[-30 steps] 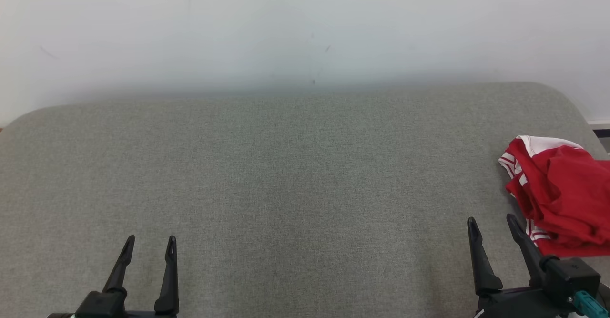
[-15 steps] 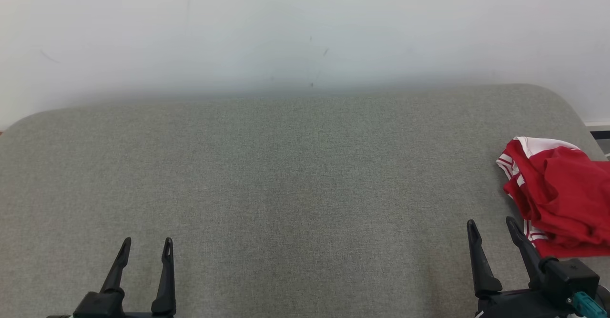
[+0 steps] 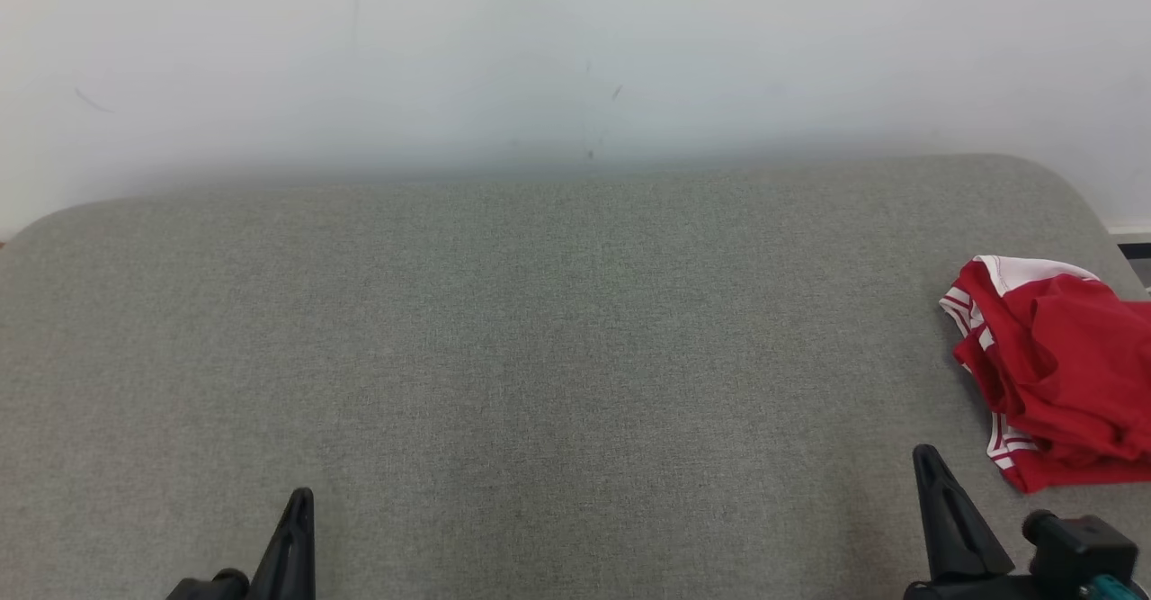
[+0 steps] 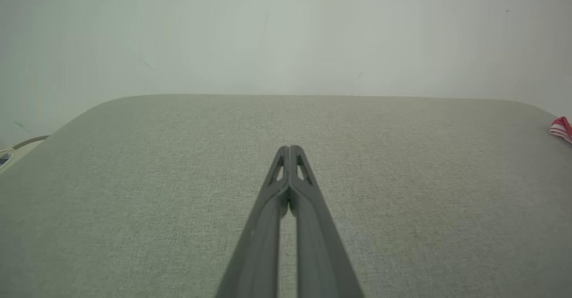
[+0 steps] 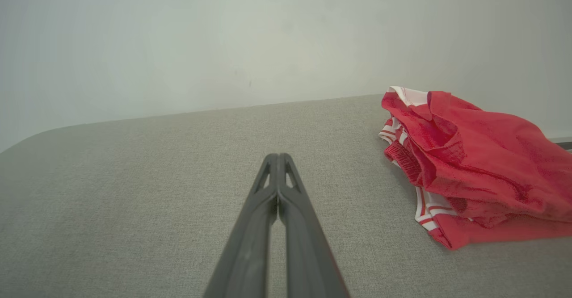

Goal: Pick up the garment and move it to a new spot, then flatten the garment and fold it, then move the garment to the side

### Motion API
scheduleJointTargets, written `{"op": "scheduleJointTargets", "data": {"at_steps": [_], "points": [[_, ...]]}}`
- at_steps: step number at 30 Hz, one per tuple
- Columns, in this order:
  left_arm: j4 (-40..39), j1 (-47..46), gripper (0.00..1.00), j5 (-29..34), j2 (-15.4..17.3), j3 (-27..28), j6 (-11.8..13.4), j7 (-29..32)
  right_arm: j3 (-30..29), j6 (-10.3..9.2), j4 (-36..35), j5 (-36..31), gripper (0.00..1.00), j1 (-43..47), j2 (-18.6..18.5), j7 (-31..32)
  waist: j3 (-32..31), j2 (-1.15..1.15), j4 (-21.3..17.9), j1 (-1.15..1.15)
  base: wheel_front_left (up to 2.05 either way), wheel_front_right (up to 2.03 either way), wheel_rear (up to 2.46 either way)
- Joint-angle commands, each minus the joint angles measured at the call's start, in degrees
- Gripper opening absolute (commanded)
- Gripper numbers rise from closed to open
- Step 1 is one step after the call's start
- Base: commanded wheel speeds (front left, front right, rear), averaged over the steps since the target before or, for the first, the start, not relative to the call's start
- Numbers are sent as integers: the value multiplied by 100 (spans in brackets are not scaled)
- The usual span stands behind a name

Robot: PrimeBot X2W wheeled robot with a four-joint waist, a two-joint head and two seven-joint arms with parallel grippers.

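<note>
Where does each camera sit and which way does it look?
Head view: on the head, forward and down at the grey surface; left gripper lower left, right gripper lower right.
Left wrist view: on the left wrist, along its shut fingers toward the wall.
Right wrist view: on the right wrist, along its shut fingers; red garment at right.
All share the garment.

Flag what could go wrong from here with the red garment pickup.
1. The right gripper is shut beside the red garment; reaching in like that would likely shove the cloth, not grasp it.
2. The garment lies near the right edge of the grey fabric-covered surface; a push could slide it off.
3. It is bunched in layers, so a pinch may catch several.
</note>
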Motion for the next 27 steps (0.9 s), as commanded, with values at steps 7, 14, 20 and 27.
{"op": "scheduleJointTargets", "data": {"at_steps": [7, 14, 20, 27], "points": [[-251, 271, 0, -748, -73, 170, -274, 49, -197, 0, -204, 1082, 0, 214, -116, 36, -5, 0, 0, 0, 0, 0, 0], [-390, 545, 0, -1348, -197, 270, -516, 99, -398, -1, -274, 1939, 0, 429, -120, 159, -9, 0, -1, 0, 0, 0, 0], [-536, 801, 0, -1902, -315, 360, -739, 145, -612, -1, -337, 2698, 0, 624, -74, 317, -12, 0, -1, 0, 0, 0, 0], [-666, 1042, 0, -2403, -427, 447, -941, 189, -831, -1, -393, 3386, 0, 793, -16, 492, -16, 0, -1, 0, 0, 0, 0]]}}
